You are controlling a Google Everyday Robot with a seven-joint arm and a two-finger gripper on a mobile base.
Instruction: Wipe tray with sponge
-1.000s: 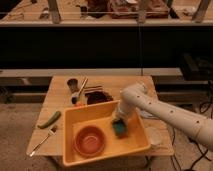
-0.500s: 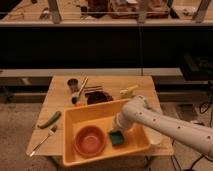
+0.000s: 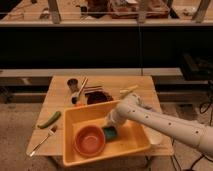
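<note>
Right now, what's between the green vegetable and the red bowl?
Camera view: only bare table and the tray's left wall lie between vegetable and bowl. The claw, shut on the sponge, sits beside the bowl.

A long green cucumber-like vegetable [image 3: 50,119] lies near the wooden worktop's [image 3: 60,97] left edge, a metal fork [image 3: 42,141] just in front of it. A small dark cup [image 3: 73,83] and a dark reddish dish [image 3: 97,96] sit farther back. A round orange-red bowl [image 3: 90,141] sits near the front.

place: lab or workshop | wooden table [image 3: 59,98] | cluttered bench [image 3: 100,21] behind
</note>
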